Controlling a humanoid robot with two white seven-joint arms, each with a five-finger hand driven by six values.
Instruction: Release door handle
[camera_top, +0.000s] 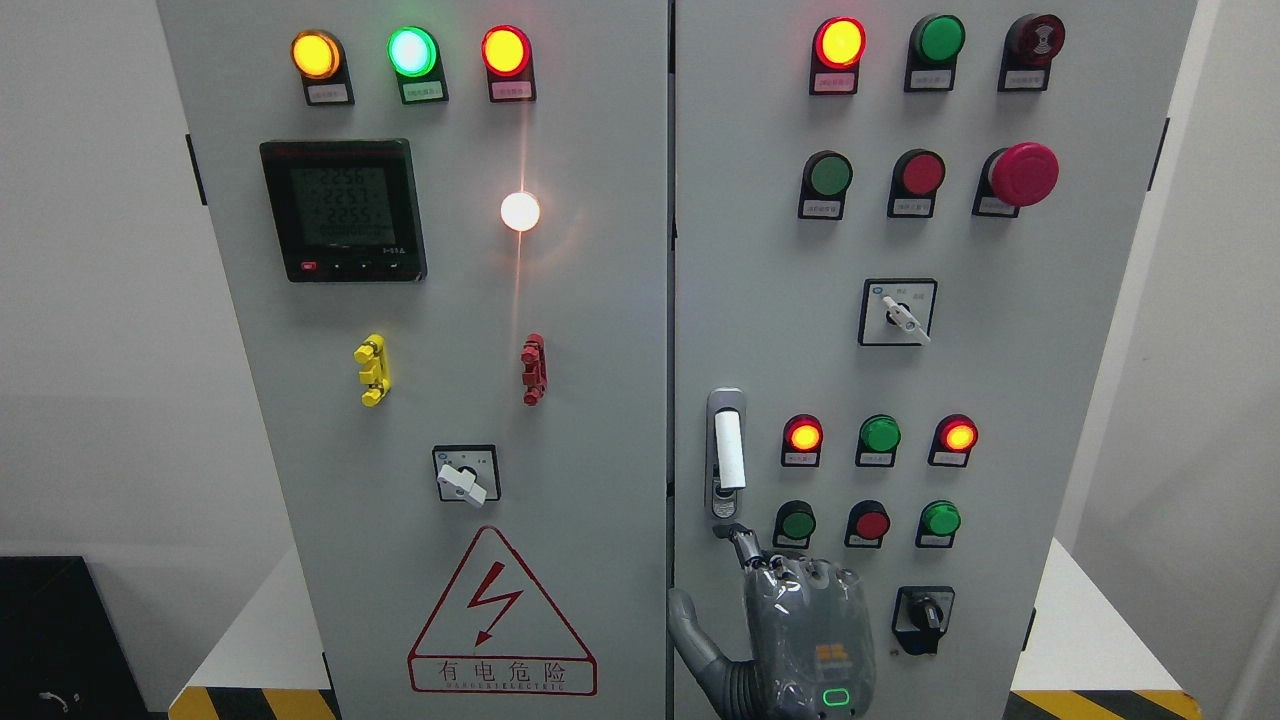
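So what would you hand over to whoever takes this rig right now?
Right robot hand: low in front of the right cabinet door, below the door handle, grasping nothing. Its index finger points up to the handle plate's lower end; whether it touches is unclear.
Left robot hand: out of view.
Handle: white lever upright in its housing by the door's left edge. Both doors look shut.
Done: handle appears released.
Left: probably draw the hand clear of the panel, minding the buttons beside it.
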